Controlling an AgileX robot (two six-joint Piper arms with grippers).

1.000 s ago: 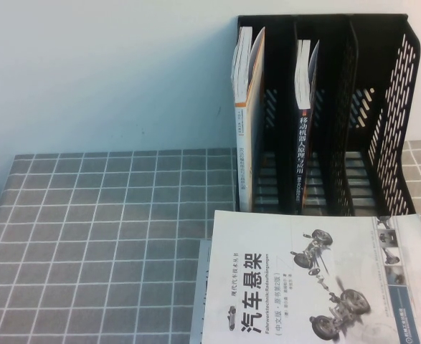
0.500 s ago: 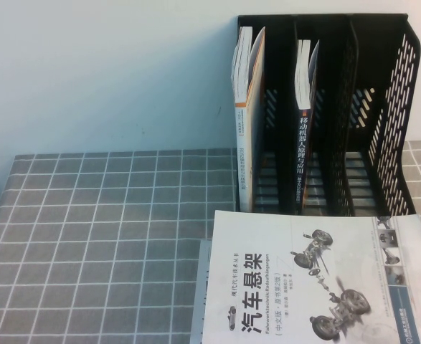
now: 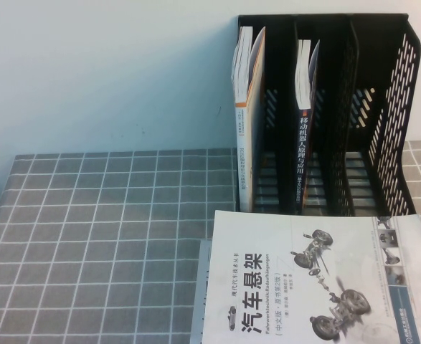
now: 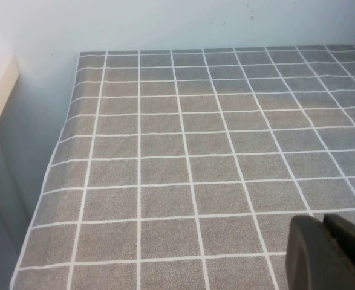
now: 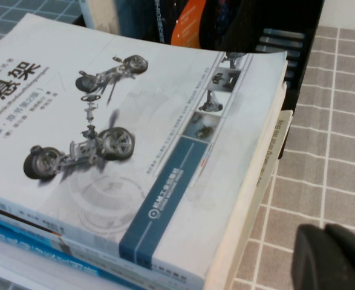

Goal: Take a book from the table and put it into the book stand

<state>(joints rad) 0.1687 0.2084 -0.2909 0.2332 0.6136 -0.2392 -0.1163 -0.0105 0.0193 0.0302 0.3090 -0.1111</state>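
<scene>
Nothing has moved since the earlier frames: the book point(image 3: 305, 136) stands upright in the book stand point(image 3: 382, 115)'s middle slot.
Left gripper point(image 4: 328, 254) hovers over bare table point(image 4: 165, 157), right gripper point(image 5: 334, 257) beside the white book point(image 5: 104, 139); whether either is spread or pressed together cannot be told.

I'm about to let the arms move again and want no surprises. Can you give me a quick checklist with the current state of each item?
1. Dark-spined book upright in book stand middle slot: ok.
2. Right-hand slot free: ok.
3. White car-chassis book lies flat on the stack in front: ok.
4. Left gripper above bare table: ok; fingers: cannot tell.
5. Right gripper beside the stack, holding nothing visible: cannot tell.
</scene>
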